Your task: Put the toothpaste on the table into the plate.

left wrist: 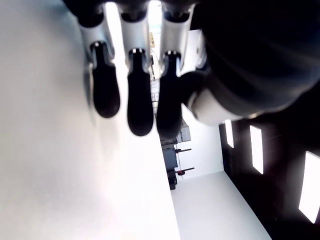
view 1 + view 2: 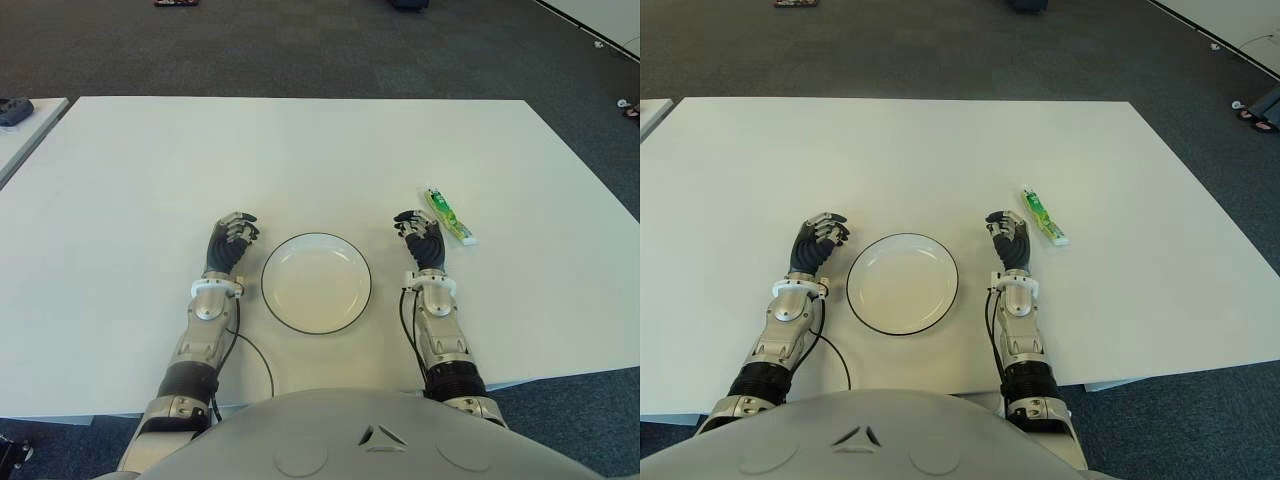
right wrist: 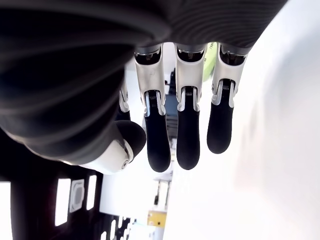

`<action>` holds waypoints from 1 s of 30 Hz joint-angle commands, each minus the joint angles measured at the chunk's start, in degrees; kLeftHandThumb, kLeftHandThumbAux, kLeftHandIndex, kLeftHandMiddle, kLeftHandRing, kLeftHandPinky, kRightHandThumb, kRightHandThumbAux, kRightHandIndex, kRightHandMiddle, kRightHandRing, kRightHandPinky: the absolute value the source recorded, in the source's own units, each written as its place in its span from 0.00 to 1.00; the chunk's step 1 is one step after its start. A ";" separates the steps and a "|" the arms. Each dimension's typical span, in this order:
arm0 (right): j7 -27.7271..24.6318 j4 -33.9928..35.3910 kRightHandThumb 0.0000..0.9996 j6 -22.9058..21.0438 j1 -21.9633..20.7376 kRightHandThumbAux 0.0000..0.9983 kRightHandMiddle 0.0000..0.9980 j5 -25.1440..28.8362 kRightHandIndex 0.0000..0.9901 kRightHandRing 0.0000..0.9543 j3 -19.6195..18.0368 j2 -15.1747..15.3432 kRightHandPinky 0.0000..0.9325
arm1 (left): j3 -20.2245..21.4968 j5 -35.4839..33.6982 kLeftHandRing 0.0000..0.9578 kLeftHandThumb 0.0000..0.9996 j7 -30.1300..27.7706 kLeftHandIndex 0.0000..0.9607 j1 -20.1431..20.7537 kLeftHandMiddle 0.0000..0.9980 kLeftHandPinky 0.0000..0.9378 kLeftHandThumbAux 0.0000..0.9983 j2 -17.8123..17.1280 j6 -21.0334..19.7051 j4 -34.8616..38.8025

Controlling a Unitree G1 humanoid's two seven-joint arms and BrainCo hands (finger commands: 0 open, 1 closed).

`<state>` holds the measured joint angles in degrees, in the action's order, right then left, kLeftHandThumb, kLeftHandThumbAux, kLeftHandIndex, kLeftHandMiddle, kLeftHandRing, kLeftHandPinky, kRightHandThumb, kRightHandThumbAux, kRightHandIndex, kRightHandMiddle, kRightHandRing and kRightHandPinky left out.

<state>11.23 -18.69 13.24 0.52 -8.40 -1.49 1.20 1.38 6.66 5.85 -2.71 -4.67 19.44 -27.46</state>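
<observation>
Grey torso shell [image 2: 370, 435] of the robot fills the near edge, just short of the white table [image 2: 300, 150], which stands on dark grey carpet [image 2: 300, 45]. On that table the toothpaste [image 2: 448, 215] lies flat, well to the right of the plate [image 2: 316, 281] and apart from it. Between them shows the right hand [image 2: 421, 240], fingers loosely curled and holding nothing, just beside the tube. Left of the plate shows the left hand [image 2: 232, 240], likewise relaxed and empty.
</observation>
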 commanded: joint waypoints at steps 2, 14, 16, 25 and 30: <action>-0.86 0.60 0.71 0.33 0.13 0.73 0.46 0.81 0.43 0.47 -0.34 0.46 0.49 | -0.57 -0.03 0.58 0.70 -0.14 0.45 -0.58 0.56 0.55 0.72 0.91 -1.84 -3.13; -1.30 3.88 0.71 1.42 0.28 0.73 0.45 0.90 0.43 0.45 -1.47 2.28 0.47 | -0.74 0.36 0.57 0.70 0.64 0.45 -0.13 0.55 0.55 0.72 1.84 -1.12 -4.35; -2.21 8.05 0.71 2.94 0.99 0.73 0.45 0.62 0.43 0.45 -2.12 4.09 0.46 | -0.65 0.23 0.57 0.70 0.65 0.45 0.01 0.55 0.55 0.72 1.90 -0.64 -4.89; -4.55 19.61 0.70 2.93 2.70 0.73 0.30 -5.16 0.41 0.31 -3.24 11.29 0.30 | -0.31 -0.15 0.57 0.70 0.78 0.45 0.61 0.54 0.54 0.72 2.07 1.55 -6.71; -2.72 20.53 0.57 -0.38 0.21 0.67 0.19 -12.77 0.19 0.21 -3.22 14.95 0.19 | -0.26 0.01 0.56 0.70 1.07 0.45 0.73 0.54 0.54 0.72 2.08 1.82 -6.94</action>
<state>7.52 1.99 15.58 2.61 -16.88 -5.17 14.86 1.28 6.71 6.45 -0.72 -3.20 23.07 -31.79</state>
